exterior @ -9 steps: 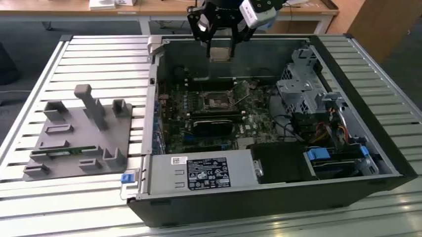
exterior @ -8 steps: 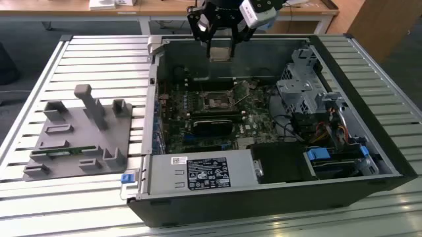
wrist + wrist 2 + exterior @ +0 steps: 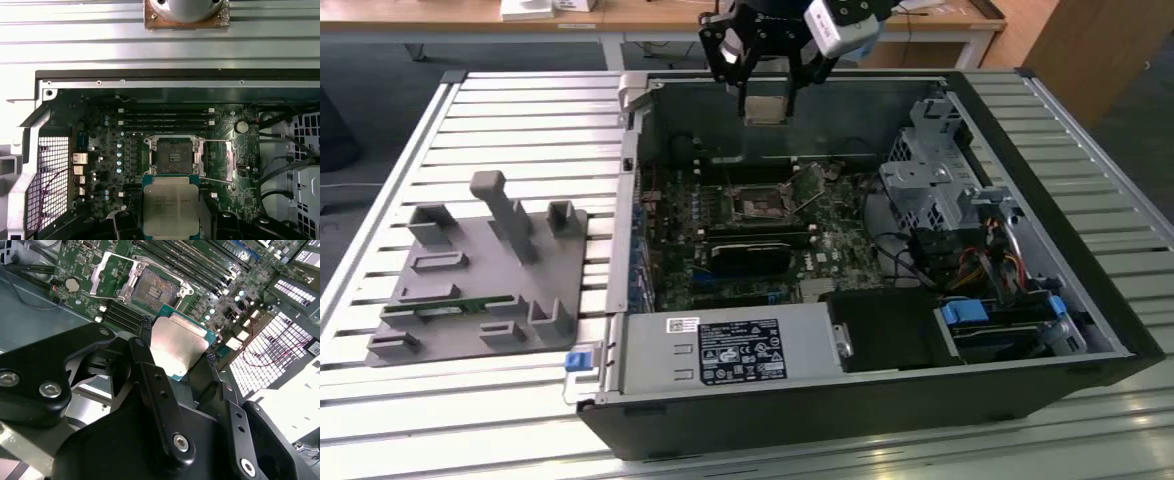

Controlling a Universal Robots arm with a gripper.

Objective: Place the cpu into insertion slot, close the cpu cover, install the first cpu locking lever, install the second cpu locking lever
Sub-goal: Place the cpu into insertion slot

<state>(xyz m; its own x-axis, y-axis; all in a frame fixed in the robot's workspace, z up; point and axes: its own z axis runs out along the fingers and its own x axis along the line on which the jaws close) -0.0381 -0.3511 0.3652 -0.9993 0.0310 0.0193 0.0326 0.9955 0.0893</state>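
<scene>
Gripper (image 3: 177, 341) fingers (image 3: 146, 357) clamped on opposite edges of the cpu (image 3: 175, 352), holding it in the air over the far end of the open computer case (image 3: 854, 410). Nearer the camera the insertion slot (image 3: 152, 287) sits bare on the motherboard (image 3: 82, 260), apart from the chip, cpu cover (image 3: 109, 271) swung up open beside it.

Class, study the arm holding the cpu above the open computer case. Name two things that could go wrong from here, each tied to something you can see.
1. The gripper pinches the cpu only by its edges, high over the board; a slip could drop it onto the insertion slot.
2. The cpu cover is flipped open beside the slot; a skewed descent could strike it or seat the chip crooked.
</scene>
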